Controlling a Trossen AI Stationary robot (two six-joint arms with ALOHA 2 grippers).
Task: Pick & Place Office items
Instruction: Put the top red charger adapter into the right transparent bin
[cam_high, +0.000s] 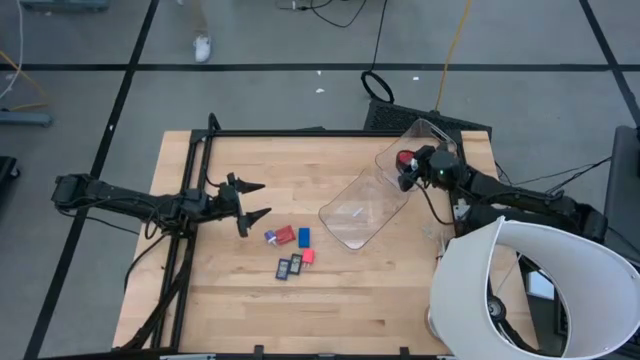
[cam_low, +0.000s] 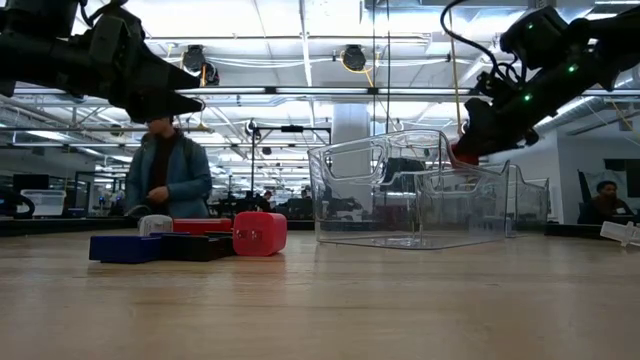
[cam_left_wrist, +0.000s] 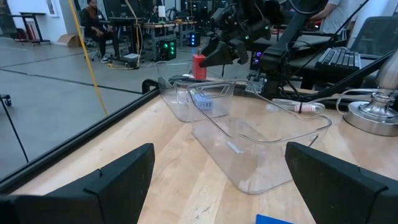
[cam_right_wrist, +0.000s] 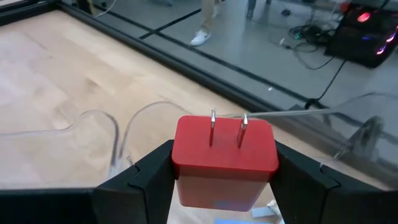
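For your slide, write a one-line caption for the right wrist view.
Right gripper holding a red two-pronged plug adapter above the clear plastic bin.

- My right gripper (cam_right_wrist: 227, 177) is black, and the plug block (cam_right_wrist: 225, 158) between its fingers is red with two silver prongs.
- The bin (cam_high: 375, 195) just below it is clear.
- The worktop (cam_high: 400, 300) is pale wood in strips.
- Near my black left gripper (cam_high: 258, 201) lie a red block (cam_high: 284, 235), a blue block (cam_high: 304, 237) and two dark flat rectangles (cam_high: 289, 267).
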